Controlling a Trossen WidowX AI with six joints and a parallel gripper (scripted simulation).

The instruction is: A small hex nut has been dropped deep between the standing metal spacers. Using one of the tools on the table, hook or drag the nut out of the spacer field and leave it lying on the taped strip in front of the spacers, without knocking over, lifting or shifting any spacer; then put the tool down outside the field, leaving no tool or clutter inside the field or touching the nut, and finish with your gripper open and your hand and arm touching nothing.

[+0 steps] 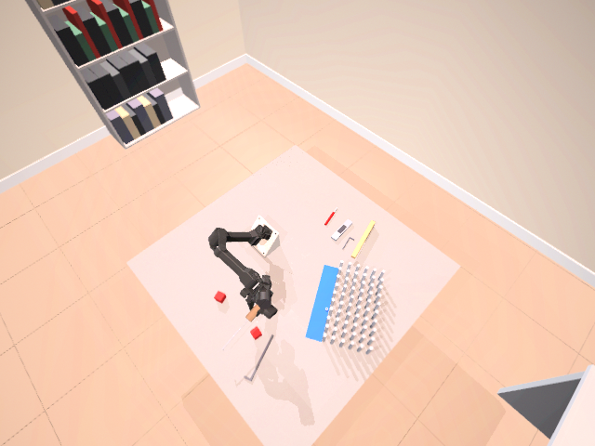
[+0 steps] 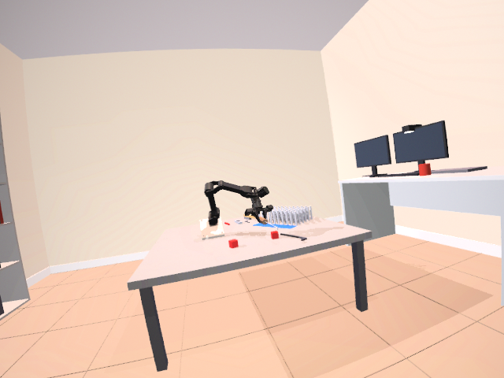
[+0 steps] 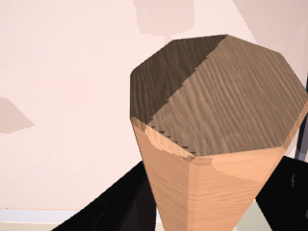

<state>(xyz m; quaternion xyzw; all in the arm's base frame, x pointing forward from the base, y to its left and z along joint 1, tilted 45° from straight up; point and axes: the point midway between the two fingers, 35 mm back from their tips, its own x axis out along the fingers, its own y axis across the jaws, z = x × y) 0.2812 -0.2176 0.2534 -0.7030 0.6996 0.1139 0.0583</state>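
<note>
My gripper (image 1: pixel 259 307) is shut on the wooden handle (image 1: pixel 251 314) of a hook tool, left of the spacer field. The handle fills the wrist view (image 3: pixel 212 148) between my dark fingers. The tool's thin metal shaft (image 1: pixel 234 336) runs from the handle toward the table's front-left. The standing metal spacers (image 1: pixel 358 307) form a dense grid at the right, also seen in the exterior view (image 2: pixel 290 214). The blue taped strip (image 1: pixel 322 302) lies along their left side. A small pale ring, seemingly the nut (image 1: pixel 326 308), lies on the strip's edge next to the first spacer row.
Two red cubes (image 1: pixel 219 296) (image 1: pixel 256 333) lie near my gripper. A grey L-shaped bar (image 1: pixel 259 360) lies toward the front. A red pen (image 1: pixel 330 216), a white device (image 1: pixel 341 229), a small hex key (image 1: pixel 348 242) and a yellow ruler (image 1: pixel 363 238) lie behind the spacers.
</note>
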